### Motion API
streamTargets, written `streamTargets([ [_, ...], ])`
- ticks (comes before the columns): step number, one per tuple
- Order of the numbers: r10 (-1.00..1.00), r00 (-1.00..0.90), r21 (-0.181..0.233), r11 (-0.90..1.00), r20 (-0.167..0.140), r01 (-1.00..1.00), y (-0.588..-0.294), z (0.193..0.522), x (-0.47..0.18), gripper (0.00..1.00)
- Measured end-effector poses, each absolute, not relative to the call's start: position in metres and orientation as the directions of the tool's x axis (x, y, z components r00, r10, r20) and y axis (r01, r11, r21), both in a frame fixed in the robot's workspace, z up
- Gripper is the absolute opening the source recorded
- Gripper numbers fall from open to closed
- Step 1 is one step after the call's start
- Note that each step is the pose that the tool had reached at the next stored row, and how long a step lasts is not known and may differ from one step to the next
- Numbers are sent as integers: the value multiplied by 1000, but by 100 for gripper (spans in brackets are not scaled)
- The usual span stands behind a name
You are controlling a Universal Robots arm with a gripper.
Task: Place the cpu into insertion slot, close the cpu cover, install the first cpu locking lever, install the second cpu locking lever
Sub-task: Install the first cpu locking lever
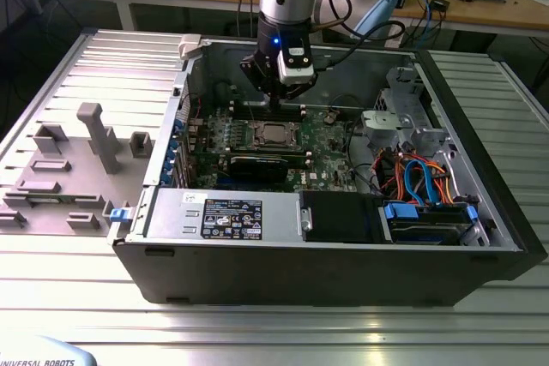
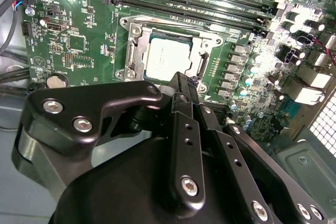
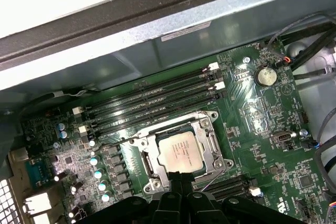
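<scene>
The pincer (image 3: pixel 179 178) hangs low over the green motherboard (image 3: pixel 262 124) inside the open computer case (image 1: pixel 343 272), fingertips (image 2: pixel 181 85) pressed together and gripping nothing, right at the socket's edge. The cpu (image 3: pixel 180 152) lies flat in the insertion slot (image 2: pixel 134 30) — silver top up — with the cpu cover (image 3: pixel 214 142) lying down around it. Long memory slots (image 3: pixel 152 103) run just beside. The case rests on the ribbed metal table (image 1: pixel 257 332).
</scene>
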State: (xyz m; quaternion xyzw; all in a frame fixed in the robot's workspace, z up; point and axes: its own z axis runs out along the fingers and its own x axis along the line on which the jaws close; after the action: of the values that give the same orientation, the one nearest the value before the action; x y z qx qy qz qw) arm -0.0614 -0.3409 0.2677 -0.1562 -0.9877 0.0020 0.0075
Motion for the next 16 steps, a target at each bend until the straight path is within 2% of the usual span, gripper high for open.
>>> streamTargets([
  [5,305,-952,-6,952,14,305,-341,268,-61,11],
  [13,170,-985,-6,985,14,170,-341,268,-61,11],
  [16,156,-988,-5,988,5,156,-341,268,-62,11],
])
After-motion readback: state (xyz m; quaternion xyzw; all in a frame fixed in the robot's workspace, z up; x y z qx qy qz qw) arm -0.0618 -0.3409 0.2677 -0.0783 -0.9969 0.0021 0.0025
